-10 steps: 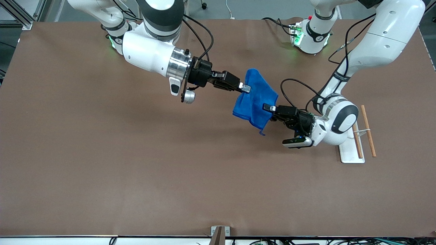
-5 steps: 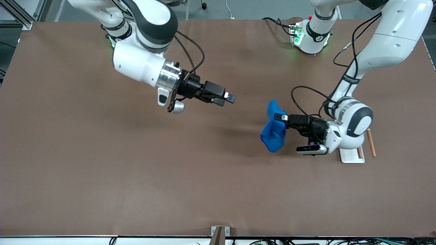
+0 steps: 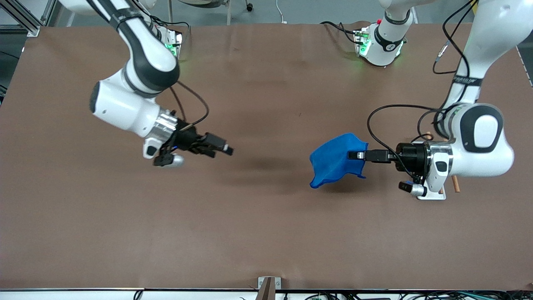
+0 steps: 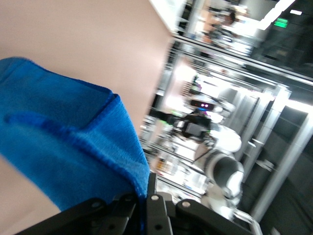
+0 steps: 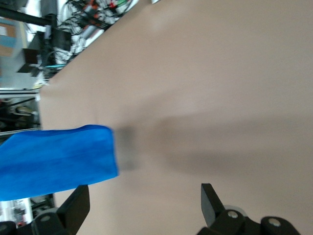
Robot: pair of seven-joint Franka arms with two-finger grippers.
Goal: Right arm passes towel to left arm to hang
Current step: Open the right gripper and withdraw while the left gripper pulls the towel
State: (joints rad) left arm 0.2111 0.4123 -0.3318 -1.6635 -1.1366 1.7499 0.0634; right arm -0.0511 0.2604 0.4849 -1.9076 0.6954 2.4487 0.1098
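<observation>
holding the towel (image 3: 335,164) by one edge, the left gripper (image 3: 354,155) has its fingers clamped on the cloth, up in the air over the table (image 3: 266,233) twd the left arm's end. towel hangs bunched off the fingers, clear of the table, shadow under it. right gripper (image 3: 227,149) is over the table nearer the right arm's end, well apart from the towel, fingers (image 5: 211,198) spread w/ nothing between them. in left wrist view the towel (image 4: 68,152) fills the space by the fingers.
</observation>
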